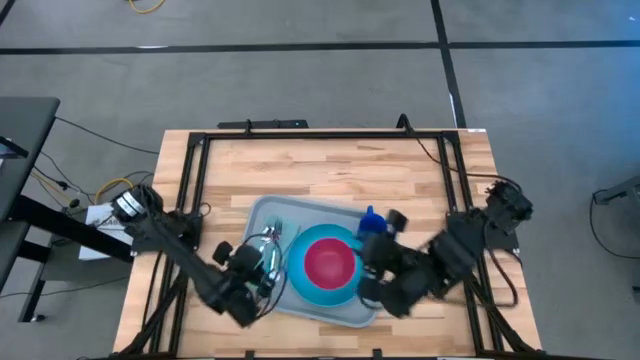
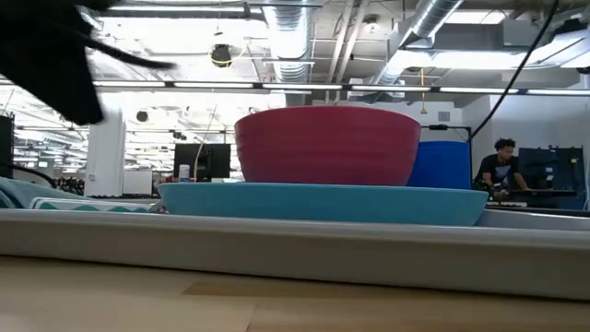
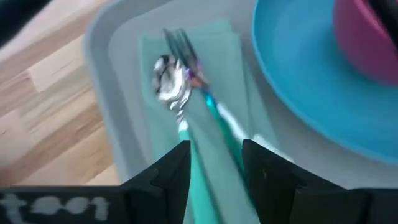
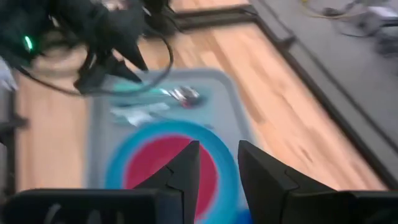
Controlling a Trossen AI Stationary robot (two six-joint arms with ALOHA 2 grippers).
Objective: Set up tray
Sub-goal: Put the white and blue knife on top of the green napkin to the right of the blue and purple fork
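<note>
Two grippers, left point(image 1: 262, 268) and right point(image 1: 372, 262), flank the tray point(image 1: 262, 212) at table centre, fingers apart, holding nothing. Tray appears rigid, light, smooth plastic; loaded, grip opposite rims level.

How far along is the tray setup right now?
Mostly done, by the look of it. The large grey-blue plastic tray already carries the round blue plate with the red bowl, a blue cup, and a light-teal napkin with fork and spoon. The left gripper hangs open over the cutlery, holding nothing; the right gripper is open too. Nothing obvious remains.
</note>
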